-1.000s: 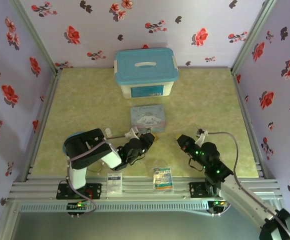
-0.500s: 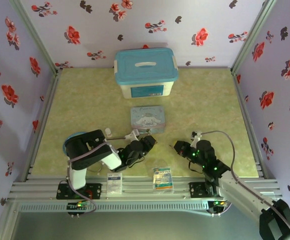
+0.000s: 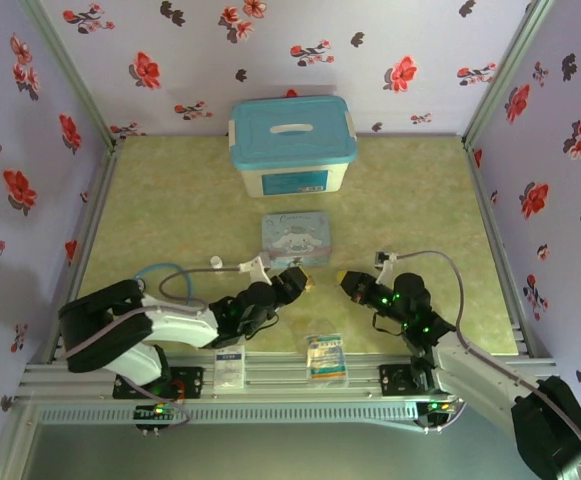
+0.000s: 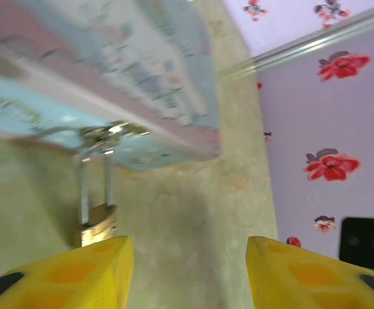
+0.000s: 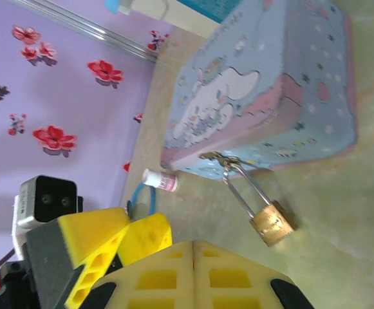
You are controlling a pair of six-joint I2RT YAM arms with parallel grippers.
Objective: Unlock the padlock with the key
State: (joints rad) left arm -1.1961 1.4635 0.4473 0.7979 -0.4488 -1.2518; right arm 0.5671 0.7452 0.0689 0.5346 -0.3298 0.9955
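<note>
Right wrist cam: brass padlock (image 5: 273,223) hangs off the clasp of the cartoon tin (image 5: 257,96), lying on the table (image 5: 354,212), with the right hand (image 5: 193,252) pinched closed near it. Meanwhile the left hand (image 4: 188,248) is half open right by the padlock. Lettering on the tin is too blurry to read, sorry.

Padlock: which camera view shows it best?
Right wrist view: the padlock is sharp and whole, shackle hooked through the cartoon tin's latch. Left wrist shows it blurred, body partly behind a yellow fingertip. Top external leaves it too small to make out.
</note>
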